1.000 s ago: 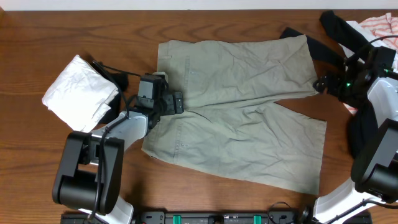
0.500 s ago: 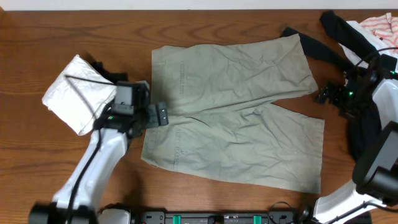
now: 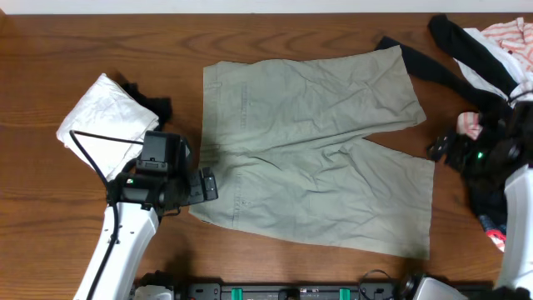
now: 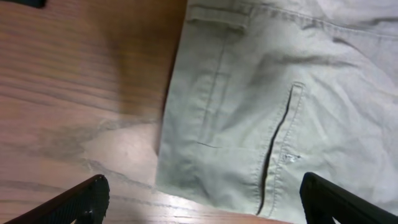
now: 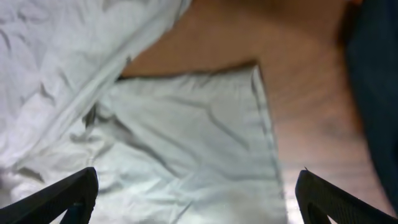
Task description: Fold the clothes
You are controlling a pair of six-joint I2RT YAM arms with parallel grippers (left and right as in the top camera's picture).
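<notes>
The clothes, pale sage shorts (image 3: 316,158), lie spread flat mid-table, waistband to the left and both legs pointing right. My left gripper (image 3: 206,185) hovers open at the waistband's near-left corner. In the left wrist view that corner and a pocket slit of the shorts (image 4: 273,124) fill the frame, and the gripper (image 4: 202,208) holds nothing between its wide-set fingers (image 4: 84,199). My right gripper (image 3: 440,150) is open beside the near leg's hem. The right wrist view looks down on that hem of the shorts (image 5: 199,143), where the gripper (image 5: 196,202) is likewise empty.
A white folded cloth bundle (image 3: 104,125) lies left of the shorts with a black item (image 3: 154,106) beside it. A black garment (image 3: 466,58) and a pink-and-white striped garment (image 3: 504,33) are piled at the back right. Dark cloth (image 5: 373,93) lies right of the hem.
The left arm has drawn back toward the table's front, from the waistband's middle to its near corner. The right arm has moved from the far leg's hem to the near leg's. Both stayed open.
</notes>
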